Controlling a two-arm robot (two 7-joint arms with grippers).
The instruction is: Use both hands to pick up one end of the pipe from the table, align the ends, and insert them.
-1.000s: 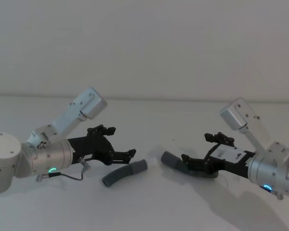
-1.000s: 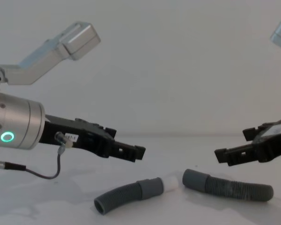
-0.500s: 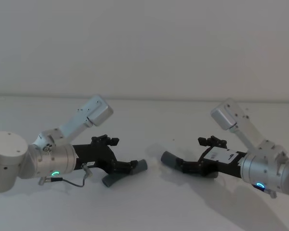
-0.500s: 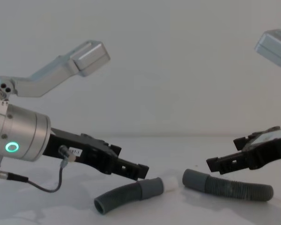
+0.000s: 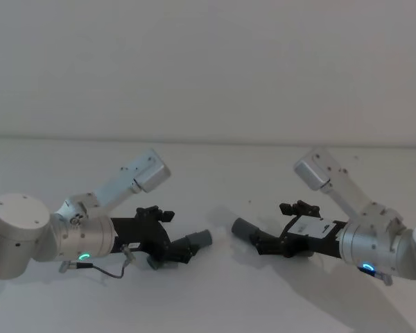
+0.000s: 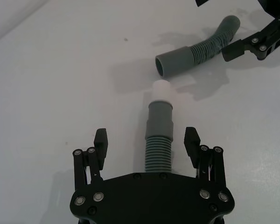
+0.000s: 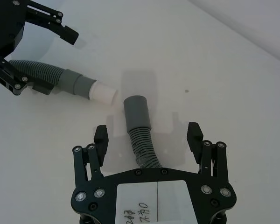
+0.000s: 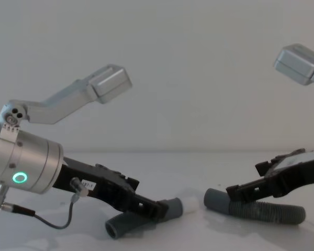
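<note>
Since a second ago both arms have dropped and pushed inward. The left gripper [image 8: 154, 209] was above its hose and now sits down around it. The right gripper [image 8: 235, 193] has come down the same way. Neither hose piece has shifted.

Surface: the white table [image 5: 208, 305] is matte, with soft shadows under the arms. A plain pale wall [image 5: 208, 69] stands behind, meeting the table's far edge in a straight line across the head view.

Left side: the white-tipped piece [image 6: 159, 135] lies flat on the table. Its grey cuff [image 5: 200, 240] points toward 2 o'clock in the head view. My left gripper's fingers [image 6: 100, 140] are spread, one each side of the ribbed section. A gap shows on both sides, so nothing is pinched.

Right side: the plain piece [image 7: 137, 121] also lies flat, its plain cuff [image 5: 244, 227] aimed toward 10 o'clock. The right gripper's fingers [image 7: 193, 133] are spread wide across the ribbed section, well clear of it on both sides.

Ends: the white tip [image 8: 188, 205] lies near the plain cuff with a small gap between them. The two are not in line.

Room: there is bare table at 12 o'clock beyond the hoses and at 6 o'clock in front of them. Both arms close in from 9 and 3 o'clock.
</note>
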